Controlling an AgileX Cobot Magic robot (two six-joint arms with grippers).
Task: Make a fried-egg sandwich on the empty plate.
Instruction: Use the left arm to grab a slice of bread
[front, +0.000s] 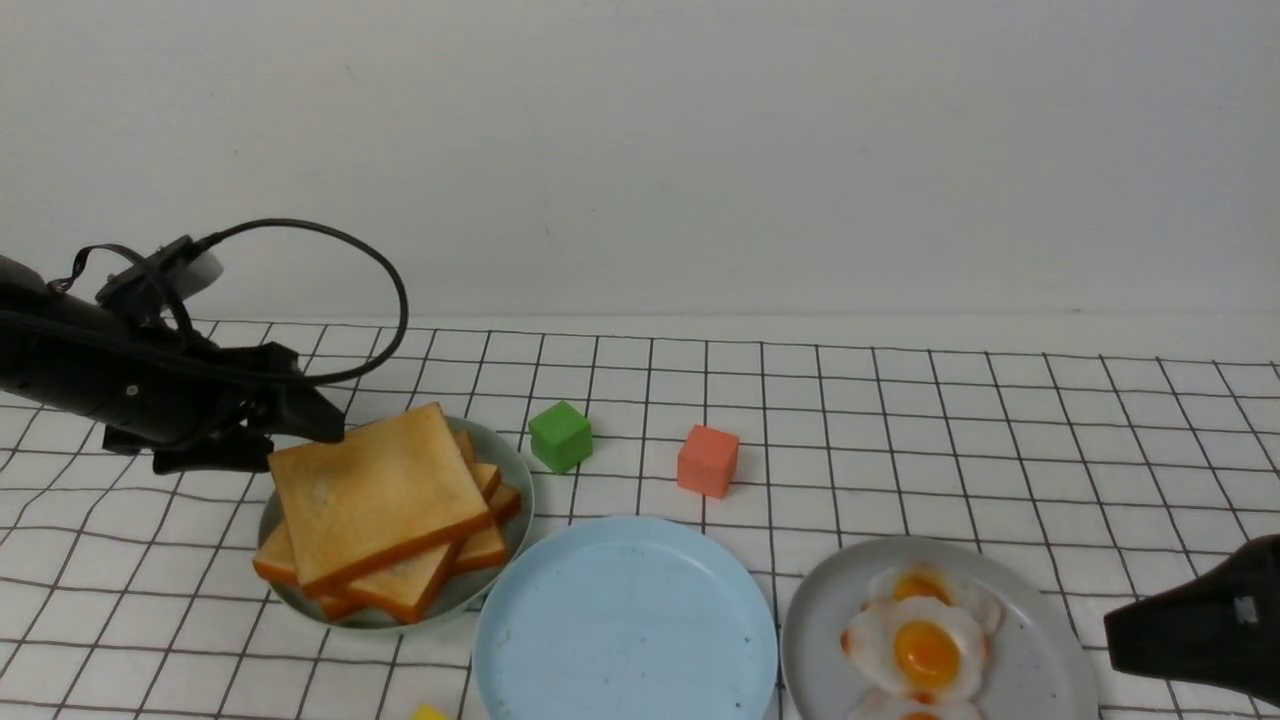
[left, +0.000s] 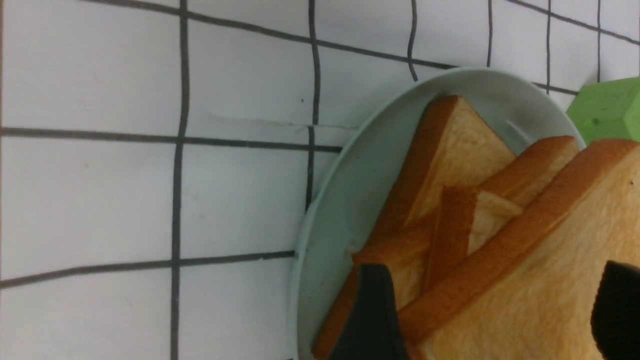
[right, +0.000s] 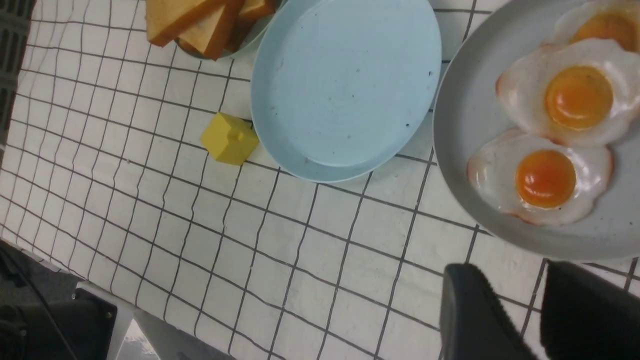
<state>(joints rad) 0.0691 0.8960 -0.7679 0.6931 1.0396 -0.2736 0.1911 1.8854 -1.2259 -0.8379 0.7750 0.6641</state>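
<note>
Front view: left gripper (front: 300, 446) at the far-left corner of the toast pile (front: 385, 505) on the green plate (front: 503, 455). Blue plate (front: 625, 620), bare, near centre, between the toast and the grey plate (front: 1045, 660) of fried eggs (front: 925, 648). Green cube (front: 560, 436) and orange cube (front: 708, 460) farther back. Right gripper (front: 1125, 630) raised at near right.

Left wrist view: fingers (left: 372, 312) wide apart, the top slice's corner between them; contact unclear.

Right wrist view: jaws slightly parted, nothing between them, by the grey plate's near rim. Yellow block (right: 230, 139) just beside the blue plate.
</note>
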